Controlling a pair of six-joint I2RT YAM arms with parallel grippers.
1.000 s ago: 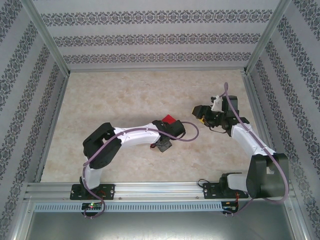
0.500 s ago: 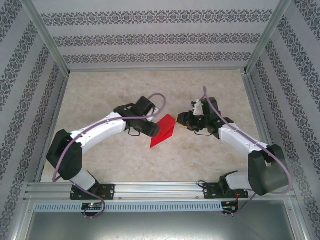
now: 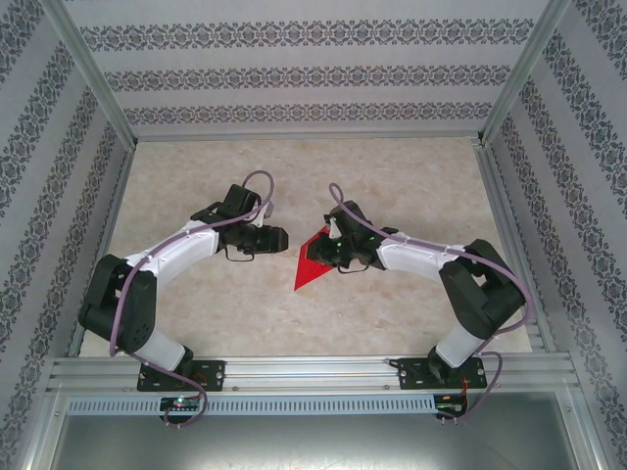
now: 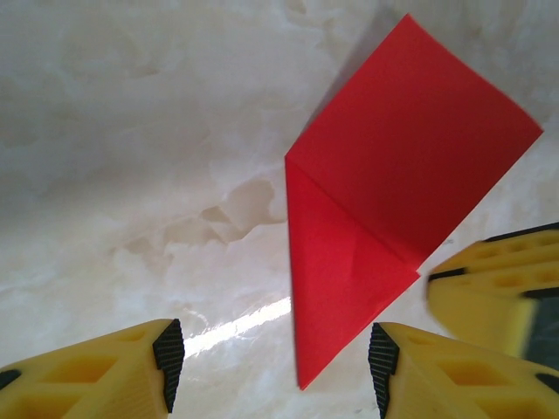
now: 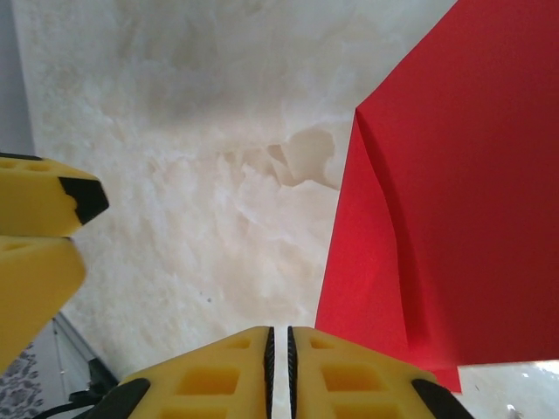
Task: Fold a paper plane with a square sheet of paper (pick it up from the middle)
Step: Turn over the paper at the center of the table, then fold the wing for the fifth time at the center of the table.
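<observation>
Pale marbled desk [image 3: 392,176] ringed by patterned walls [image 3: 294,78], with a red paper [image 3: 312,266] lying at its middle.
The paper lies flat and creased, one end a sharp point, between the two arms. The left fingers [image 3: 277,238] stand apart just beside it, holding nothing. The right fingers [image 5: 271,353] are pressed almost together at its edge, with nothing visible between them.

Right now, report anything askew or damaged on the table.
The square sheet of paper is partly folded; its pointed flap seems to bow up along a curved crease instead of lying flat. No tears visible.
</observation>
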